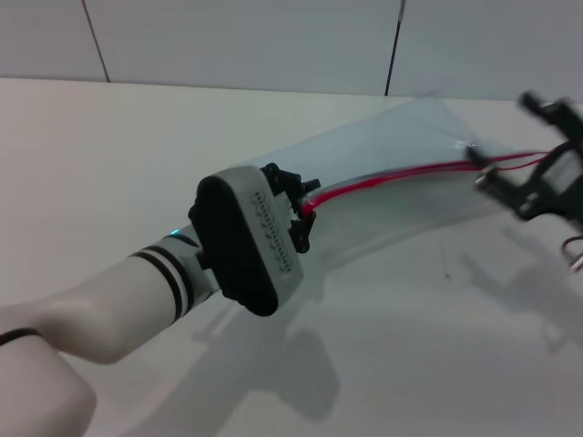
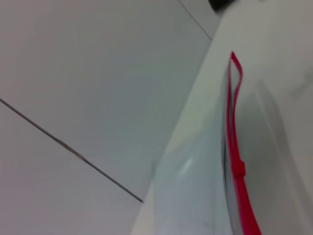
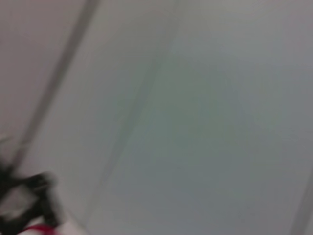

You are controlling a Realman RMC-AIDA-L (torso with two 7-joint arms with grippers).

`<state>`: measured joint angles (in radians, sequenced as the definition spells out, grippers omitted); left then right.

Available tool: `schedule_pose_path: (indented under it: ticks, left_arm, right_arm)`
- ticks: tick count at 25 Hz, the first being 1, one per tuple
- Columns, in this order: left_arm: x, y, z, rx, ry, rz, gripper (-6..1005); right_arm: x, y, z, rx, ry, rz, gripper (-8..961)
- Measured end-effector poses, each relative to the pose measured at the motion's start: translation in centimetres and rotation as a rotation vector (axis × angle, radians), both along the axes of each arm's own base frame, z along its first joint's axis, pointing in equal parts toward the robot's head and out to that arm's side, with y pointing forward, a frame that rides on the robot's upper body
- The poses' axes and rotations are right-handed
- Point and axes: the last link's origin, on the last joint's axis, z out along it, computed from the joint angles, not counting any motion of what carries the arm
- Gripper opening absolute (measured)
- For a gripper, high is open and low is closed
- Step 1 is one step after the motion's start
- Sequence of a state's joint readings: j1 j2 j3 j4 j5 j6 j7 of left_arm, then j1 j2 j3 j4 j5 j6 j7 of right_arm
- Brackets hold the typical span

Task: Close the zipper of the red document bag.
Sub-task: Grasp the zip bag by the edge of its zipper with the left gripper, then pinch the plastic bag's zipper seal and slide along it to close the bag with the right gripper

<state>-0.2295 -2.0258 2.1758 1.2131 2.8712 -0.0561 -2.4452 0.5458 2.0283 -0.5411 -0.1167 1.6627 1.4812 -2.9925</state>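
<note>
Left gripper [image 1: 301,216]: fingers closed on the near end of the zipper [image 1: 401,175], holding that corner of the red document bag [image 1: 401,150] off the white table [image 1: 410,346].

Right gripper [image 1: 492,177]: at the far end of the same red edge. Its fingers are open and clamp nothing.

Zipper: held by the left gripper only, its other end free. In the head view the red strip shows as two separate lines along part of its run toward the right gripper. In the left wrist view the two red tracks part into a narrow loop at the far end, with a small red nub on the strip nearer the camera.

Bag: translucent, pale blue-grey, raised and tilted above the table, red edge toward the robot.

Progress, as judged: bag held at one end only, not yet tensioned for closing; part of the track reads as still open. Remaining: run the slider along the open stretch to the end.
</note>
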Motion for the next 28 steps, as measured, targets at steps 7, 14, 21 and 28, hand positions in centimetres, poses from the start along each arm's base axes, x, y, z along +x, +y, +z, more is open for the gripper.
schedule_pose_path:
  ticks: [7,14,21,28]
  left_arm:
    - [0.1,-0.3,0.0,0.005,-0.03,-0.01,54]
    - [1.0,-0.8,-0.8,-0.027,-0.028,-0.04,54]
    - [1.9,-1.3,-0.7,-0.037,-0.038,-0.063,54]
    - [1.9,-1.4,-0.6,-0.038,-0.035,-0.065,55]
  right_arm:
    - [-2.0,0.4,-1.7,-0.134,-0.184,0.183,801]
    - [-4.0,2.4,-3.2,-0.205,-0.349,0.279,801]
    - [-4.1,3.4,-3.5,-0.203,-0.427,0.28,740]
    - [-3.4,3.3,-2.9,-0.185,-0.445,0.27,632]
